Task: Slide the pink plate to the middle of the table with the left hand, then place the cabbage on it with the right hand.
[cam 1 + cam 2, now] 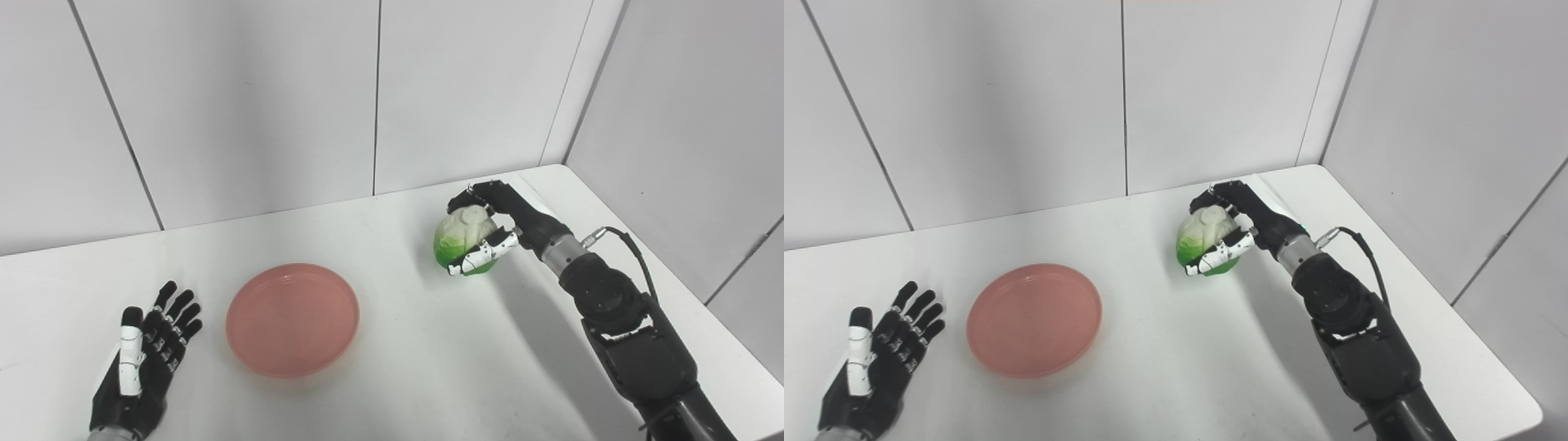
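Observation:
The pink plate (293, 318) lies flat on the white table (398, 367), left of its middle, with nothing on it. The cabbage (462, 239), white on top and green below, is at the back right of the table. My right hand (493, 229) is shut on the cabbage, fingers over its top and thumb across its front. I cannot tell if the cabbage rests on the table or is just above it. My left hand (144, 355) lies open and empty, palm facing right, at the front left, a short gap left of the plate.
White wall panels stand behind the table and along its right side. The table's right edge (1488, 349) runs close past my right arm (1353, 331).

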`<control>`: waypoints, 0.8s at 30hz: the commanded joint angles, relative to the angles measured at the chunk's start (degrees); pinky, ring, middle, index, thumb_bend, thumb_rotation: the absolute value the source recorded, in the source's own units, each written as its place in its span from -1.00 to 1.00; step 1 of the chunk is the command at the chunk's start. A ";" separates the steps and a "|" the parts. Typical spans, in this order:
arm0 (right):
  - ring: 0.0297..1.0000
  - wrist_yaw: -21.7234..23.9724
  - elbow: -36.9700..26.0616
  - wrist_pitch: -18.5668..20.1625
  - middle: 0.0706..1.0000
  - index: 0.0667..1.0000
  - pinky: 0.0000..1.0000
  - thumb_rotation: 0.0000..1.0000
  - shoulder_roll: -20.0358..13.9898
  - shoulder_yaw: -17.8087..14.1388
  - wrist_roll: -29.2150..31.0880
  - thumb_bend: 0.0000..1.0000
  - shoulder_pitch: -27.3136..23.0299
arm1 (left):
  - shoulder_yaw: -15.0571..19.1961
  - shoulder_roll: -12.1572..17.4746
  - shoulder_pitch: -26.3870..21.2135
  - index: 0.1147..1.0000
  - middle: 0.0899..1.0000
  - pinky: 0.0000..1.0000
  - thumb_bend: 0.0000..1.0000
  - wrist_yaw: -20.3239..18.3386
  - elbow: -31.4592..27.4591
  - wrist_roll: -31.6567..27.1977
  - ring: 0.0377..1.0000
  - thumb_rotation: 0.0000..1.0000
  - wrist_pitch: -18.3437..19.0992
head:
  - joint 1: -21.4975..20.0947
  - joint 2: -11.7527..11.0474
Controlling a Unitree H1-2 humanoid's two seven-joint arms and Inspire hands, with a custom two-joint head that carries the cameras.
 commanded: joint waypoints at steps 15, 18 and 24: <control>-0.15 1.41 4.44 -4.64 -0.12 -0.07 -0.19 -1.00 6.11 7.52 0.49 0.04 -12.42 | -3.51 -4.14 0.97 0.95 0.92 0.93 0.70 3.85 1.12 4.25 0.92 1.00 2.83 | 7.65 -1.04; -0.15 1.33 5.85 -4.42 -0.12 -0.06 -0.19 -1.00 8.27 8.84 0.45 0.04 -13.61 | -3.73 -4.96 0.78 0.94 0.92 0.90 0.70 4.64 1.57 5.04 0.91 1.00 2.31 | 9.08 -1.21; -0.14 1.25 8.45 -6.57 -0.12 -0.07 -0.18 -1.00 11.02 11.25 -0.72 0.04 -15.21 | -4.30 -6.33 0.18 0.96 0.93 0.93 0.70 5.26 2.71 5.77 0.93 1.00 2.00 | 12.42 -1.47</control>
